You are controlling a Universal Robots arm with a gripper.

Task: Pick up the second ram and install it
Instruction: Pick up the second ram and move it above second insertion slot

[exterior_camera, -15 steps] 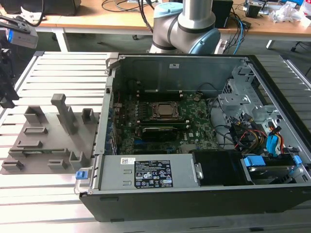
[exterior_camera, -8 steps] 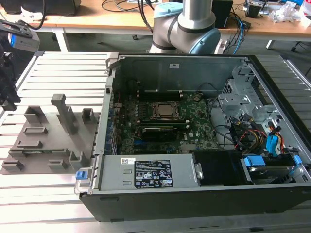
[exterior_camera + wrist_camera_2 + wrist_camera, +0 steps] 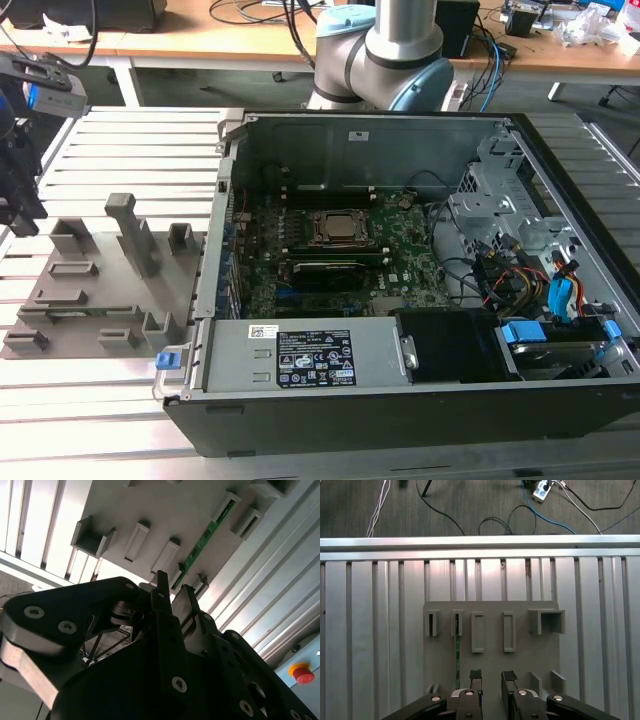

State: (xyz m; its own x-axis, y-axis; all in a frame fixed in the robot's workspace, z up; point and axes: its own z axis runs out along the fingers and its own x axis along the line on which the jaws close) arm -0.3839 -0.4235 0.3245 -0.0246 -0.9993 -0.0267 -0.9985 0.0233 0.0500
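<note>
Claw (image 3: 492, 676) spread open, holding nothing.
Second ram (image 3: 457, 652) stands edgewise in fixture (image 3: 540, 650), just beside me; judged light, stiff, fragile. Pinch its flat faces mid-length.

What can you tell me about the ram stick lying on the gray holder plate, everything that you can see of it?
The ram stick is a long, thin strip of green circuit board. In both wrist views it is seen nearly edge-on, so its chips cannot be made out. It looks whole and straight, set on its edge on the gray holder plate, with each end seemingly seated in a small raised bracket. The end effector hovers over the plate, open and empty, not touching the stick.
</note>
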